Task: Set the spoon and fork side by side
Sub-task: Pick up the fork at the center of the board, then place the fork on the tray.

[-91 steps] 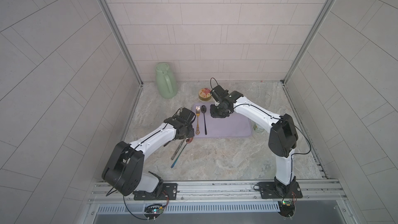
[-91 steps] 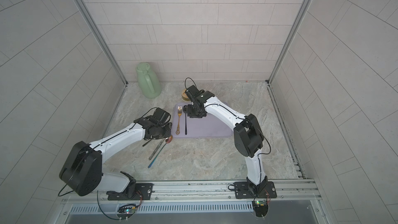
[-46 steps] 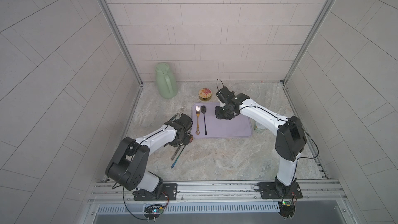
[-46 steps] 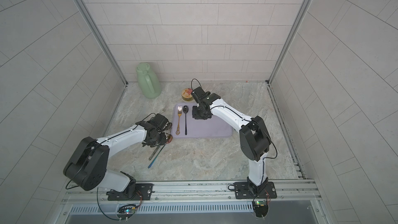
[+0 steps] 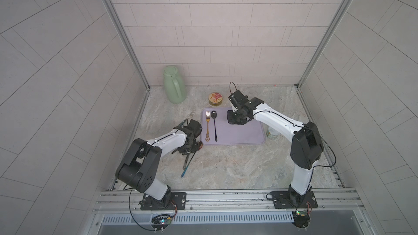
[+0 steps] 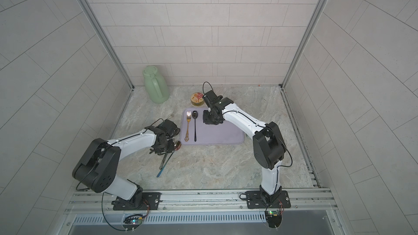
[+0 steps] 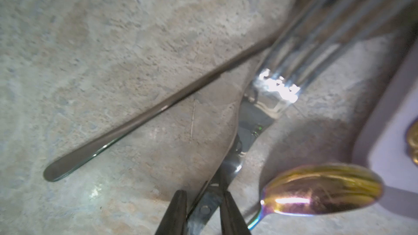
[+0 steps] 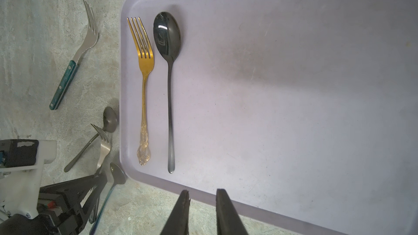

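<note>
Stone-patterned tabletop [image 5: 226, 168] within pale tiled walls [image 5: 214, 30], seen in both top views. Lavender plastic tray [image 5: 242, 132] carries the gold metal fork [image 5: 207, 129] and black long-handled spoon [image 5: 215, 129], parallel and just apart, heads toward the back wall. Green lidded jug [image 5: 174, 84] and round printed tin [image 5: 215, 99] stand behind.

Since a second ago: left gripper [image 5: 189, 149] drawn back from the tray edge onto the loose cutlery; right gripper [image 5: 235, 120] shifted slightly off the spoon; fork and spoon unmoved.

Left wrist: fingers [image 7: 178, 211] flank the handle of a plain steel fork [image 7: 267, 100]; cannot tell whether they pinch it. Iridescent spoon bowl [image 7: 323, 194] alongside.

Right wrist: fingers narrowly parted, empty, over the tray. Only this view shows the green-handled fork [image 8: 67, 80] whole.
</note>
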